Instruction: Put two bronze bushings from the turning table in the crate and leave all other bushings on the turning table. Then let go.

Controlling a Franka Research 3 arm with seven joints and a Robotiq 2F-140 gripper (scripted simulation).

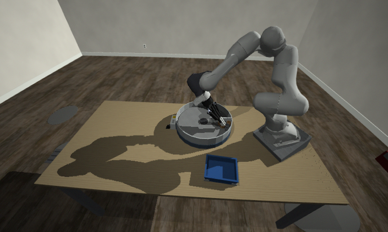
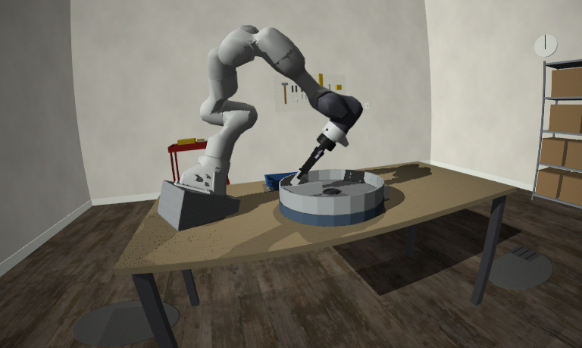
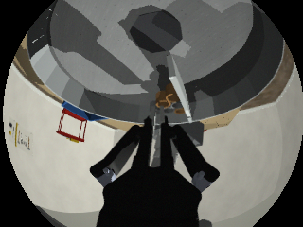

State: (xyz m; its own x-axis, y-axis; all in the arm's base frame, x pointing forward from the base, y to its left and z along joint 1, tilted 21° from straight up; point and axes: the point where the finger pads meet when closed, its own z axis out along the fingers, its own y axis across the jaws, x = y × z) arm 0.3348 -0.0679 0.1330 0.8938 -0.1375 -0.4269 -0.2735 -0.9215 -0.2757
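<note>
The turning table (image 1: 192, 135) (image 2: 330, 204) (image 3: 213, 33) is a round grey bowl with a blue base. Several bronze bushings (image 1: 229, 122) (image 3: 166, 97) lie in a bunch by its wall on the arm's side, close to a thin pale divider (image 3: 179, 87). A few grey pieces (image 3: 171, 108) show among them; their exact shapes and number are unclear. My gripper (image 1: 223, 123) (image 2: 295, 181) (image 3: 157, 112) is shut, with nothing seen between the fingertips. It reaches tilted into the bowl, its tips at the bushings. The blue crate (image 1: 221, 181) (image 2: 278, 180) stands apart; no bushing shows in it.
The bowl's raised wall stands around the fingers. A dark round hub (image 1: 203, 121) (image 2: 331, 191) (image 3: 156, 31) sits at its centre. A small control box (image 1: 173, 122) is on the bowl's far side from the arm's base (image 1: 281, 143) (image 2: 192, 205).
</note>
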